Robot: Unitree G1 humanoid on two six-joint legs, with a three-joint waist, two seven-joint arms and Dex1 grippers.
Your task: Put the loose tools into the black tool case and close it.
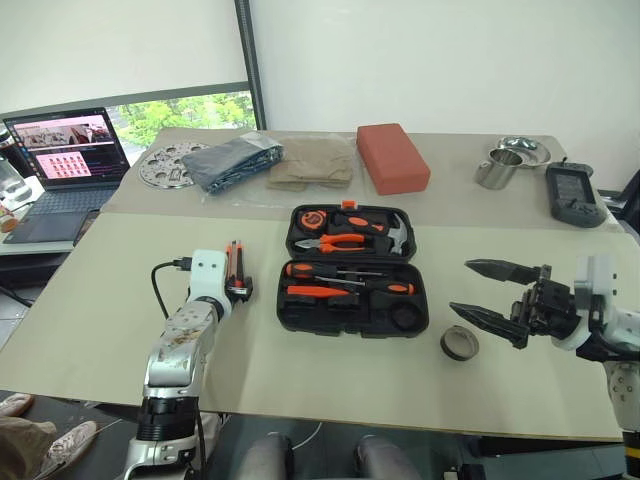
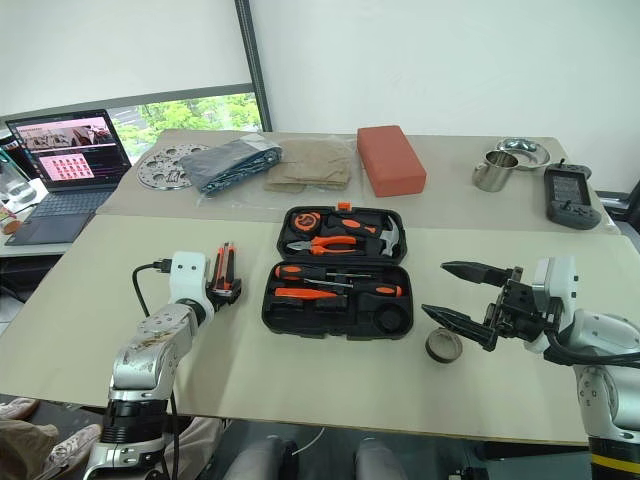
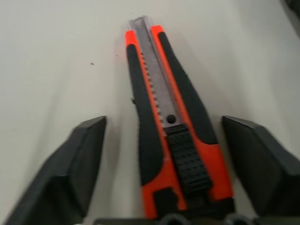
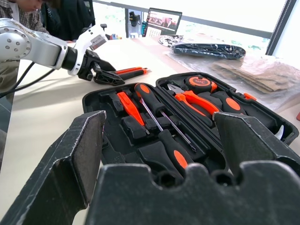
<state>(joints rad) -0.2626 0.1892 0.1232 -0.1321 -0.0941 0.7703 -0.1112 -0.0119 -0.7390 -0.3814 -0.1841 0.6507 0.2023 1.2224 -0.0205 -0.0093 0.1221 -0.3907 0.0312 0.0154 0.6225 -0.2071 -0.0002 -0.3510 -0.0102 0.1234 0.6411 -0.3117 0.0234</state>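
The black tool case (image 1: 352,270) lay open and flat near the middle of the table (image 1: 100,320), lid half toward the far side, tray half toward the robot. In the lid's moulded slots sat a tape measure (image 1: 313,218), orange-handled pliers (image 1: 340,242) and a steel hammer (image 1: 397,235). In the tray lay two orange-and-black screwdrivers (image 1: 345,272) side by side, with a thin orange tool (image 4: 127,106) next to them; the round recess at the tray's right corner (image 1: 405,318) looked empty, as did the slot along the near edge.

Two loose tools were not yet packed. The utility knife (image 3: 166,122) lay on the table to the left of the case, a little apart from it. The left gripper (image 3: 164,159) was down over it, fingers spread wide on either side of the handle and not touching it, so nothing was gripped. The dark tape roll (image 1: 459,343) lay flat on the table just off the case's near right corner. The right gripper (image 1: 495,292) hovered beside and above the roll, pointing toward the case, jaws wide and empty.

By my reading the task was roughly half done: screwdrivers and thin tool seated; knife and roll to go in, then the lid to fold over and the orange latch (image 1: 348,204) to fasten.
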